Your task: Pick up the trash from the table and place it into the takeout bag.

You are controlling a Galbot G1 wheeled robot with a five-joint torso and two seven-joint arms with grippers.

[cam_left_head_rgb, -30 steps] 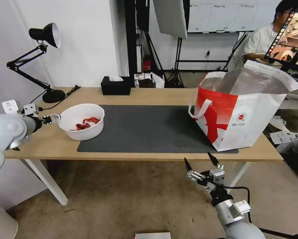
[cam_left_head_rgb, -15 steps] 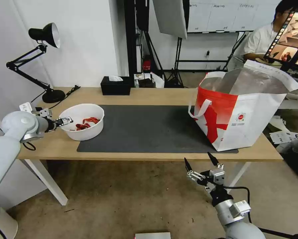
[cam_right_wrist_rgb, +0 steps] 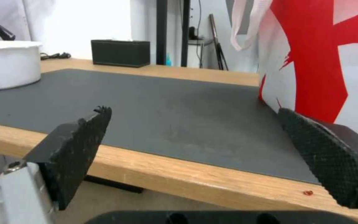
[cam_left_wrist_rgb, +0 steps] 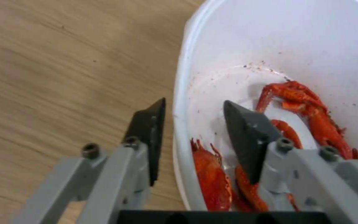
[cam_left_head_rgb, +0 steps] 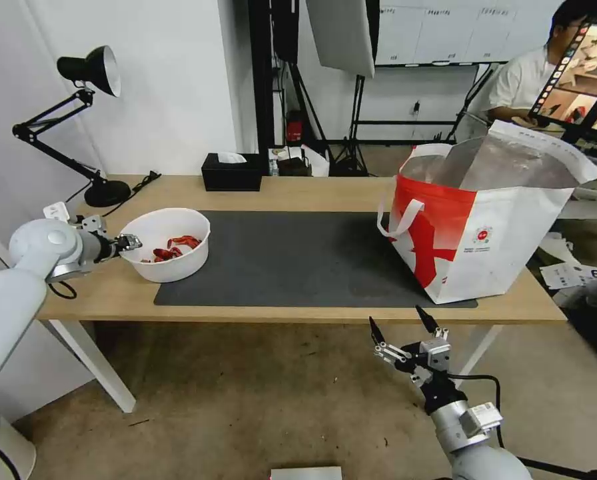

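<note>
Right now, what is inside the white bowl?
The white bowl holds red scraps, and one finger of the open left gripper reaches inside its rim. That finger covers part of the floor.

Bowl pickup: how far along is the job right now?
Done: nothing visibly bagged. In hand: the left hand straddles the white bowl's rim, one finger inside, one outside, not yet closed. Left: grip, lift and carry it to the takeout bag. The right hand waits open at the table's front edge.

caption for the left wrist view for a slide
Left gripper open, fingers straddling the white bowl's rim.
</note>
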